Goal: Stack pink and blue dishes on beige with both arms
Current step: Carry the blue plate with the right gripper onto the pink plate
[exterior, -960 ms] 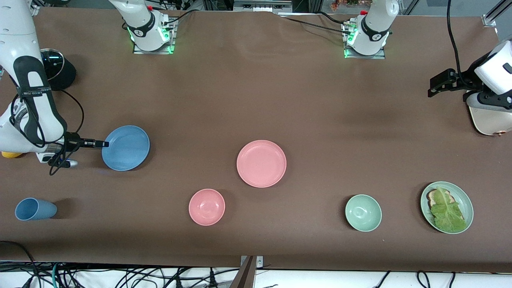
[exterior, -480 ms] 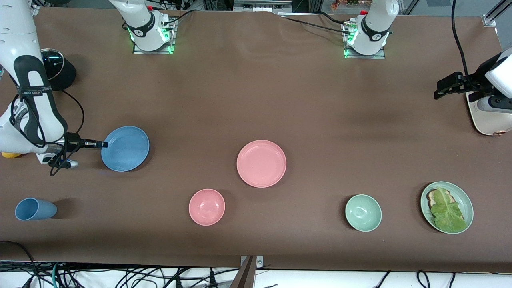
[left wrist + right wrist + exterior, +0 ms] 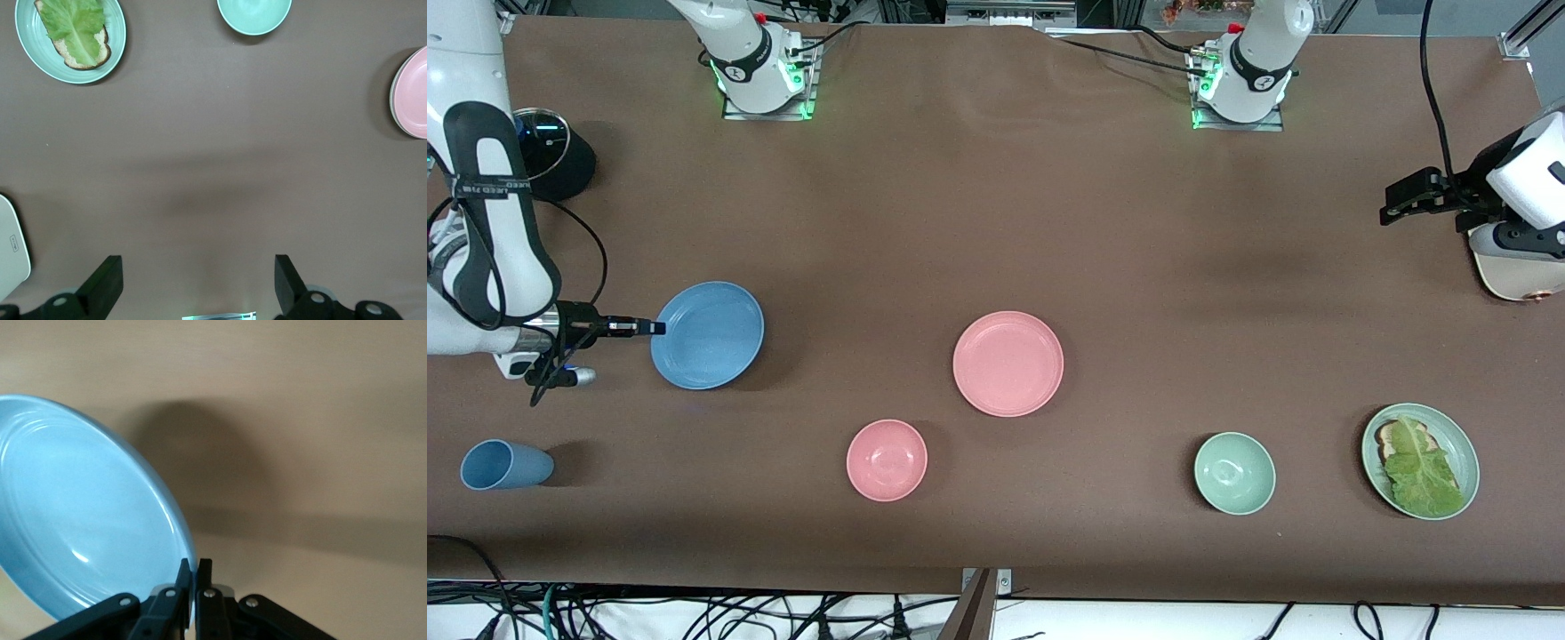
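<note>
My right gripper point(image 3: 656, 328) is shut on the rim of the light blue plate point(image 3: 710, 335) toward the right arm's end of the table. The right wrist view shows the blue plate point(image 3: 80, 513) tilted up off the cloth, its rim pinched in the right gripper point(image 3: 195, 568). The pink plate point(image 3: 1008, 363) lies mid-table. Under the pink plate point(image 3: 413, 93) a thin pale edge of the beige plate point(image 3: 393, 100) shows. My left gripper point(image 3: 1393, 203) hangs open and empty over bare cloth beside the toaster; the left wrist view shows the left gripper point(image 3: 198, 267) with its fingers wide apart.
A pink bowl point(image 3: 887, 460), a green bowl point(image 3: 1234, 473) and a green plate with toast and lettuce point(image 3: 1458, 444) sit nearest the front camera. A blue cup point(image 3: 505, 465) lies on its side. A cream toaster point(image 3: 1516, 276) and a black lidded pot point(image 3: 560, 160) stand at the table's ends.
The right gripper has closed on the blue plate's rim and raised that edge, shifting the plate a little. The left arm has swayed slightly beside the toaster.
</note>
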Motion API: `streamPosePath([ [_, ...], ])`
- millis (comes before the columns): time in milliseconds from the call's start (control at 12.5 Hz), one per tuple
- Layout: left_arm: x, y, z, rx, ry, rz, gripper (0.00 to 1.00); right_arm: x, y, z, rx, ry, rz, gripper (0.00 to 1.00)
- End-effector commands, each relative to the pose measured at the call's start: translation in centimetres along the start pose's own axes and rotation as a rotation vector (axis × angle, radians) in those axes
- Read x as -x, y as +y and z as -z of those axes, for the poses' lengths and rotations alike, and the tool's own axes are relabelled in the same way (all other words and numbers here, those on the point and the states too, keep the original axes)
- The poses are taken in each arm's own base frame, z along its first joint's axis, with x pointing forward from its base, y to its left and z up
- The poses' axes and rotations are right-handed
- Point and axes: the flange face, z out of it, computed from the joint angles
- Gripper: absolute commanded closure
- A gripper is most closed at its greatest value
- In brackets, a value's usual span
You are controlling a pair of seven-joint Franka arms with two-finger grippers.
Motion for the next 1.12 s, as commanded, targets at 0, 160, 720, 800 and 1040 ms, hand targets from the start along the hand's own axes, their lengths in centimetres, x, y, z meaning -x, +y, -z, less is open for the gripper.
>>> streamPosePath([
  [0,0.1,-0.5,0.3,0.010,0.006,0.015,0.00,-0.7,-7.3,1.3,-0.013,-0.055,0.009,1.00],
  [160,0.2,-0.5,0.4,0.008,0.008,0.016,0.00,-1.5,-14.1,-0.1,0.028,-0.072,0.098,1.00],
  [720,0.3,-0.2,0.6,0.017,0.013,0.011,0.00,-1.7,-32.3,-9.0,0.015,-0.021,0.118,1.00],
  [800,0.3,-0.1,0.6,0.017,0.011,0.009,0.00,-2.0,-34.3,-10.2,-0.001,0.005,0.099,1.00],
  [1040,0.2,0.7,0.7,0.017,0.014,-0.005,0.00,-2.5,-40.4,-13.6,-0.005,0.083,0.064,1.00],
])
